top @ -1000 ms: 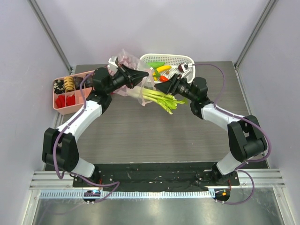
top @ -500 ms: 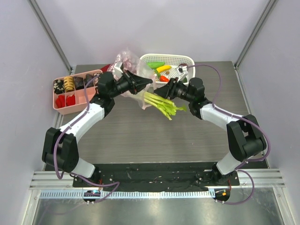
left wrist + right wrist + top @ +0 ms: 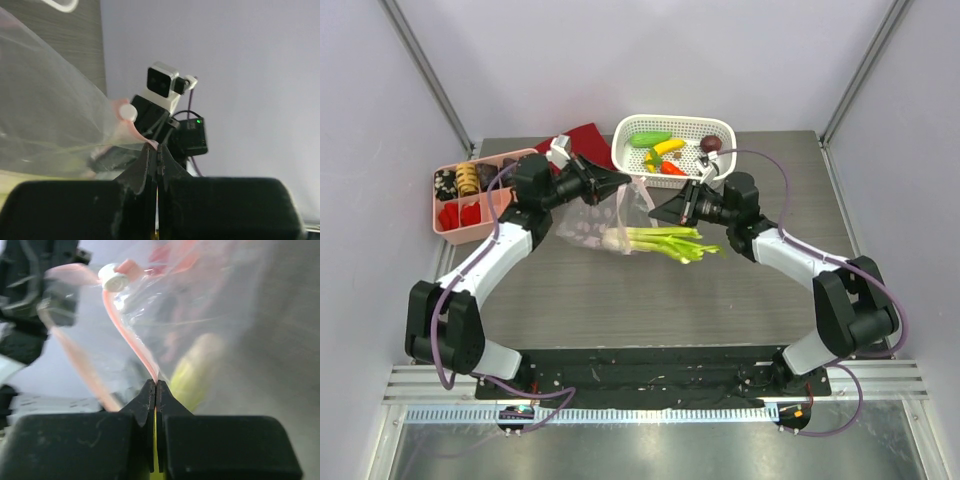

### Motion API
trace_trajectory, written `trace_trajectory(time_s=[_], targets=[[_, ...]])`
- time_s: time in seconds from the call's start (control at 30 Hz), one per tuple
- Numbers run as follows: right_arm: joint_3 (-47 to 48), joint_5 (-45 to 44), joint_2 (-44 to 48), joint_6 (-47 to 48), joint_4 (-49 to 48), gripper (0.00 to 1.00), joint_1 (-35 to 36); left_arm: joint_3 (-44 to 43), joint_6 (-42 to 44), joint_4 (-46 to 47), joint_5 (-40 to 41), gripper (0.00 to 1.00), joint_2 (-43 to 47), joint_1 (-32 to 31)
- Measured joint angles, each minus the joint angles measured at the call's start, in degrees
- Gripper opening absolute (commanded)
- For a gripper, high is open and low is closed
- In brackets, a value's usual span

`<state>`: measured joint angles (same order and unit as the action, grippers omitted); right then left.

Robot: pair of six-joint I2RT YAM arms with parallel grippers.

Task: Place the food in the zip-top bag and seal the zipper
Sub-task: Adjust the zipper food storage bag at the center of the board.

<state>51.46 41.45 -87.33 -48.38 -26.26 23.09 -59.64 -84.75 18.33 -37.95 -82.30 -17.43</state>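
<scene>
The zip-top bag point(image 3: 605, 218) hangs slack between my two grippers, its lower part resting on the table. My left gripper point(image 3: 624, 180) is shut on the bag's upper edge point(image 3: 125, 145), close to the white slider point(image 3: 128, 112). My right gripper point(image 3: 656, 216) is shut on the pink zipper point(image 3: 131, 337) strip, below the slider point(image 3: 115, 280). The leek point(image 3: 665, 242) lies flat on the table, white end inside the bag and green leaves sticking out to the right. It shows blurred through the plastic point(image 3: 196, 367). Banana point(image 3: 669, 146), pepper point(image 3: 671, 168), a green piece point(image 3: 650, 138) and a dark red round piece point(image 3: 710, 144) sit in the basket.
The white perforated basket point(image 3: 720, 127) stands at the back centre, just behind both grippers. A pink compartment tray point(image 3: 470, 228) with small bits is at the left edge. A dark red cloth point(image 3: 584, 137) lies behind the left gripper.
The right gripper has shut onto the zipper strip. Bag and leek have come down; the leek now lies flat on the table instead of hanging tilted.
</scene>
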Motion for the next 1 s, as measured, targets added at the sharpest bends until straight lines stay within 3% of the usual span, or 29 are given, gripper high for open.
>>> trace_trajectory(time_s=[0.07, 0.17, 0.4, 0.6, 0.8, 1.0], targets=[[-0.7, 2.7, 1.1, -5.9, -0.1, 0.01, 0.0, -0.4, 3.8, -3.7, -0.6, 0.00, 0.3, 1.5], [-0.9, 6.8, 1.6, -15.1, -0.1, 0.01, 0.0, -4.5, 12.6, -18.0, -0.1, 0.00, 0.4, 2.7], [2.4, 11.7, 1.6, -25.9, 7.1, 0.01, -0.2, -14.7, 30.8, -42.4, 2.4, 0.00, 2.7, 1.2], [15.1, 12.9, 2.5, -27.5, 11.5, 0.01, -0.8, -29.7, 45.4, -58.9, 1.4, 0.00, 3.4, 1.3], [20.4, 12.9, 6.9, -26.6, 16.0, 0.01, -1.1, -44.4, 58.4, -72.0, -3.8, 0.00, 2.0, 1.4], [23.5, 12.4, 8.6, -25.2, 21.9, 0.01, -0.4, -48.9, 65.1, -81.5, -9.2, 0.00, 1.1, 1.6]])
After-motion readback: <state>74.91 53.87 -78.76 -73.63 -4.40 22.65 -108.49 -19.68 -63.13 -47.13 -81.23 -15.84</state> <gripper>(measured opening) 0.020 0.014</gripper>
